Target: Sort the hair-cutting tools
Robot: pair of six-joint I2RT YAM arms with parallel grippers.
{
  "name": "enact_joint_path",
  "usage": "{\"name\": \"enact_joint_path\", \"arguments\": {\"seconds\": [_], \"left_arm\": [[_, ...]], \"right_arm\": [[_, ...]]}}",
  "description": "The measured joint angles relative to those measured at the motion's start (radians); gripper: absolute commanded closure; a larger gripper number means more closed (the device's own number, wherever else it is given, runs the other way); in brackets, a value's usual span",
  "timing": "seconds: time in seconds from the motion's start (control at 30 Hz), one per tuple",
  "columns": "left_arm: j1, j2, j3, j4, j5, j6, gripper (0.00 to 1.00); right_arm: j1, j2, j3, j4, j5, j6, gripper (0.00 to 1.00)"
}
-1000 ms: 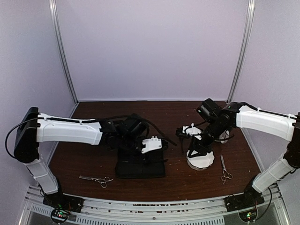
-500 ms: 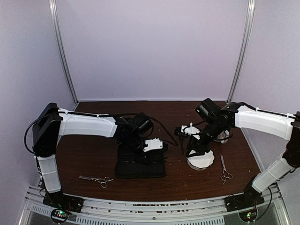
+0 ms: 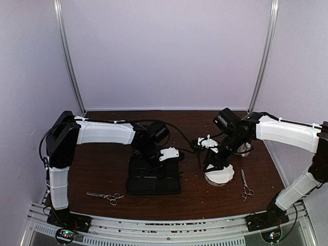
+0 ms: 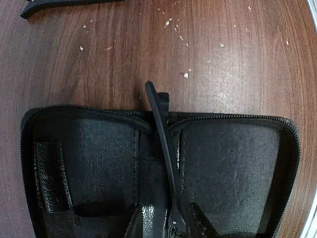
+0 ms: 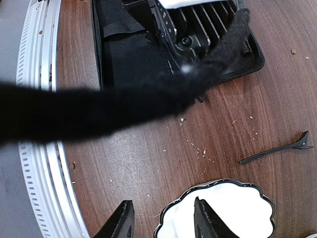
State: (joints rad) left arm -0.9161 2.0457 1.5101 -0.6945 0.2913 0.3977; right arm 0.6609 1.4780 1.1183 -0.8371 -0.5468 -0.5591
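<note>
In the left wrist view a thin black clip (image 4: 161, 144) runs up from between my left gripper's fingers (image 4: 141, 223), which are open around its hinged end. It hangs over the spine of the open black zip case (image 4: 237, 163). My left gripper (image 3: 156, 154) is over the case's right half. A second black clip (image 5: 277, 151) lies on the table between the case and the white scalloped bowl (image 5: 233, 213). My right gripper (image 5: 163, 218) stands open and empty over the bowl's near rim. One pair of silver scissors (image 3: 105, 196) lies front left, another (image 3: 247, 185) front right.
A thick black cable (image 5: 99, 106) crosses the right wrist view, blurred and close to the lens. The metal rail (image 5: 37, 148) marks the table's front edge. Pale crumbs (image 4: 185, 74) dot the wood beyond the case.
My left arm has swung right and reached farther out over the case, and its jaws have narrowed. My right arm has barely shifted over the bowl.
</note>
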Motion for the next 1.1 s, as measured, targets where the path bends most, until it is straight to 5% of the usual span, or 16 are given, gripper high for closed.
{"name": "enact_joint_path", "arguments": {"seconds": [0.37,0.7,0.83,1.1], "left_arm": [[0.002,0.072,0.050,-0.035,0.090,-0.026,0.75],[0.002,0.106,0.069,-0.040,0.093,-0.049,1.00],[0.002,0.103,0.068,-0.041,0.090,-0.059,1.00],[0.004,-0.162,-0.087,-0.049,-0.001,-0.108,1.00]], "right_arm": [[0.000,0.000,0.000,0.003,0.001,-0.006,0.58],[0.000,0.000,-0.001,0.005,0.001,-0.011,0.59],[0.000,0.000,-0.007,0.006,0.008,-0.012,0.62],[0.019,-0.065,-0.073,0.045,0.035,-0.022,0.68]]}}
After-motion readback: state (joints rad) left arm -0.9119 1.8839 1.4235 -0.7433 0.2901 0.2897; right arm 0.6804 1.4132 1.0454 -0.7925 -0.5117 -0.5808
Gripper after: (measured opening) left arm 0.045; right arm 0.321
